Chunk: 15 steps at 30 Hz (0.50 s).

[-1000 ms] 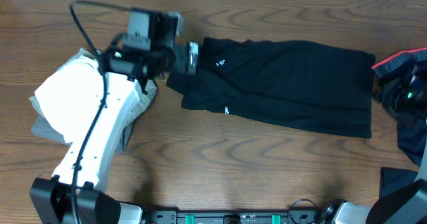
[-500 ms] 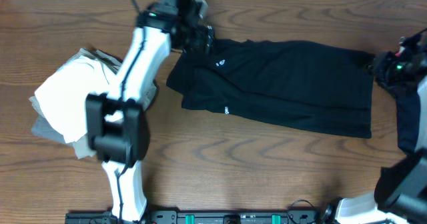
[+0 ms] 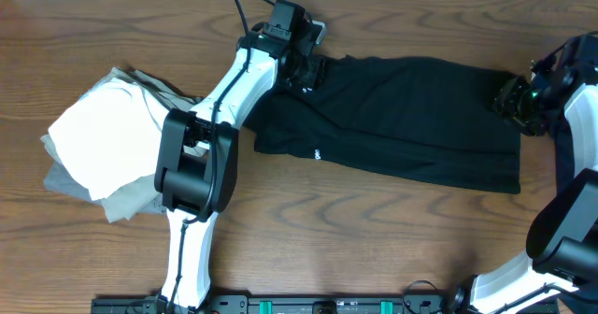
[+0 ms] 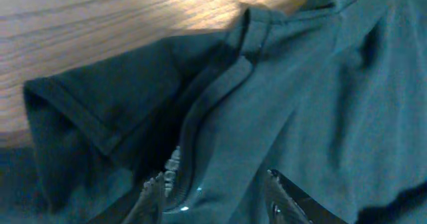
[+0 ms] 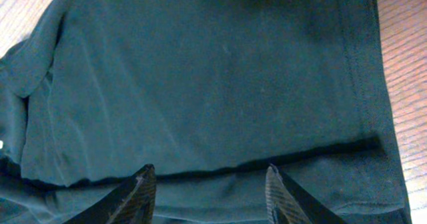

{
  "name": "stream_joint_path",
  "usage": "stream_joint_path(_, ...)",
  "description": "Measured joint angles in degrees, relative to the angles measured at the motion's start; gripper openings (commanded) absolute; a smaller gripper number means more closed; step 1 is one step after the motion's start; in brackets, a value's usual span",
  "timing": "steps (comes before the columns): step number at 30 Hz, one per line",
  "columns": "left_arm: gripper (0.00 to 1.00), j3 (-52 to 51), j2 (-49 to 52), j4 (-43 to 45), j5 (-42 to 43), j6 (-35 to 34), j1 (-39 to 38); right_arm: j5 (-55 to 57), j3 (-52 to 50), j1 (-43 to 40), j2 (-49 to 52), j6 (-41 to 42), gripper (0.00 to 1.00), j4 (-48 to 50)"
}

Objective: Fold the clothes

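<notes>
The black T-shirt point(image 3: 402, 127) lies flat on the table point(image 3: 374, 249). It is near the far edge and stretches from the middle toward the right edge. It is folded long-ways, so one layer hides the other. A tiny white mark point(image 3: 317, 153) shows on its near left part, too small to read.

The left gripper point(image 4: 213, 179) is over the shirt's far left end and hides that bit from above. Its two fingers stand apart with nothing pinched between them. In the left wrist view only the finger tips show, at the bottom of the picture. A sleeve point(image 4: 73, 117) bunches up beside them. It is hard to tell if the tips touch the cloth.

The right gripper point(image 5: 209, 171) is over the shirt's right end, fingers half open and holding nothing. A stitched hem point(image 5: 357, 84) runs beside bare wood.

Near the left edge sits a soft pile of white and grey-beige clothes point(image 3: 93, 146), partly behind the left arm.
</notes>
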Motion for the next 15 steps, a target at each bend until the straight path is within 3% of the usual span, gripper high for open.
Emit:
stream_joint_path(5, 0.5, 0.0, 1.0, 0.2, -2.9, 0.0, 0.0, 0.0, 0.0, 0.0, 0.0, 0.0, 0.49, 0.2)
stream_joint_path(9, 0.41, 0.0, 2.3, 0.1, -4.3, -0.1, 0.0, 0.0, 0.0, 0.0, 0.0, 0.0, 0.49, 0.2)
stream_joint_path(12, 0.19, 0.0, 2.7, 0.0, -4.9, -0.3, 0.0, 0.0, 0.0, 0.0, 0.0, 0.0, 0.48, 0.2)
stream_joint_path(13, 0.06, 0.0, 2.7, 0.1, -5.1, -0.1, 0.0, 0.0, 0.0, 0.0, 0.0, 0.0, 0.48, 0.2)
stream_joint_path(15, 0.06, 0.0, 2.7, 0.1, -5.3, 0.0, 0.0, 0.0, 0.0, 0.0, 0.0, 0.0, 0.48, 0.3)
